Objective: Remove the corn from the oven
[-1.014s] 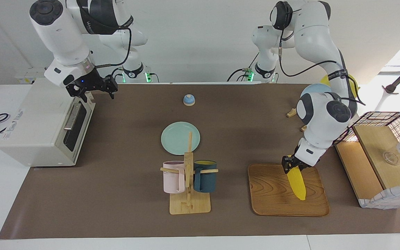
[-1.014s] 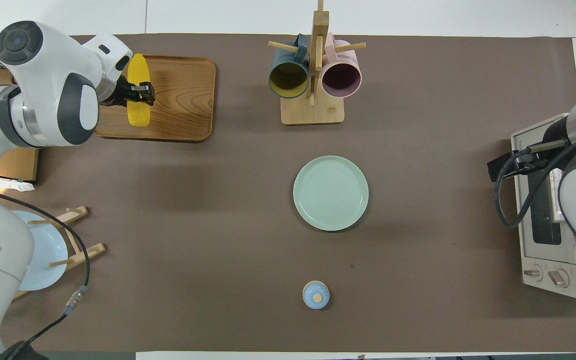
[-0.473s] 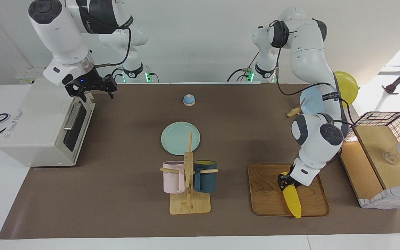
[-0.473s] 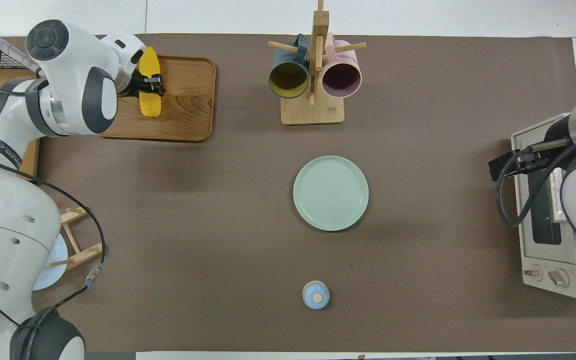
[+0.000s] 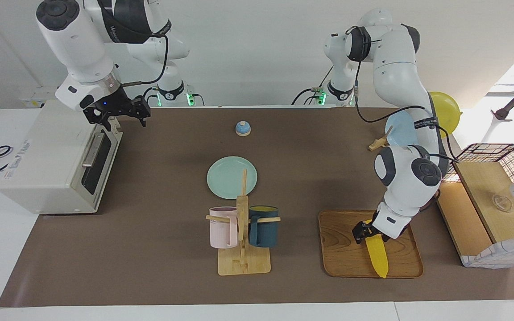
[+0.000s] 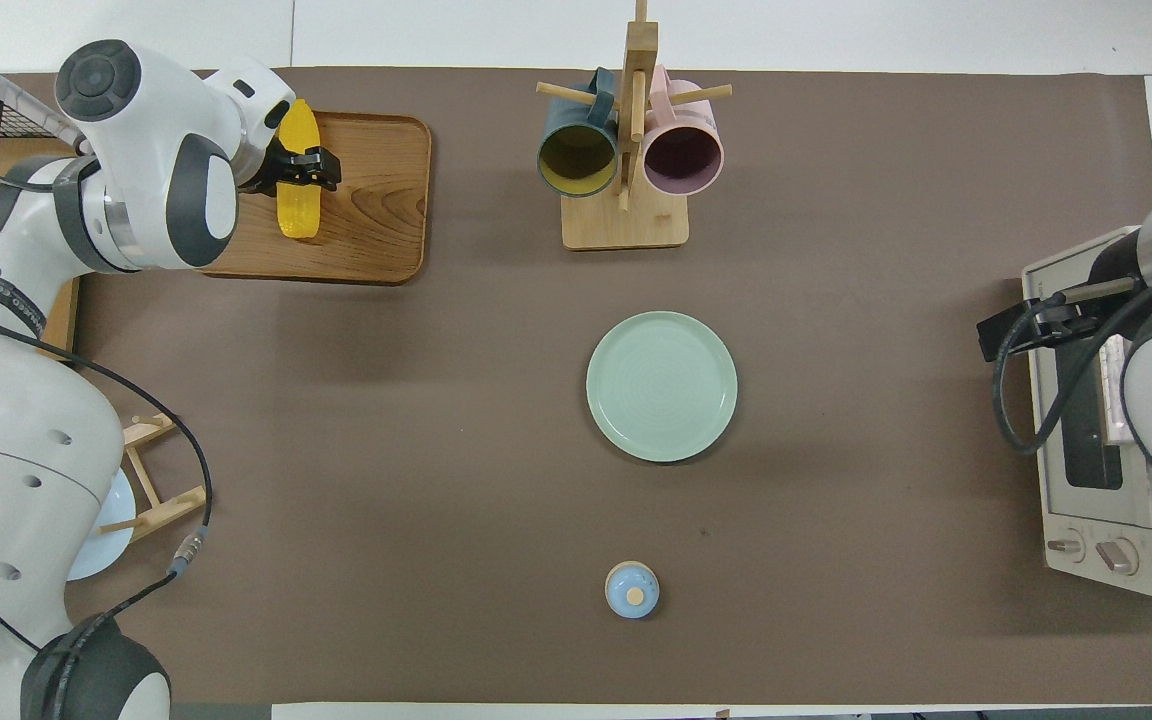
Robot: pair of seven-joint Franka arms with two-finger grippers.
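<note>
You see a matt brown covering, like paper or felt, on the tabletop (image 5: 150,267). The tray (image 5: 344,254) is wood with strong grain and a soft sheen. The corn (image 5: 378,258) looks like smooth plastic, a little glossy, with ribbed rows. The mug stand (image 5: 242,263) is pale, unvarnished-looking wood. The pink mug (image 5: 221,227) and the dark blue mug (image 5: 263,227) look matt. The green plate (image 5: 225,178) has a smooth, satin glaze. The oven (image 5: 47,165) has a painted off-white body, a dark glass door and a metal bar handle. The arms' shells are glossy white plastic. The basket (image 5: 502,154) is thin dark wire around wood panels.
</note>
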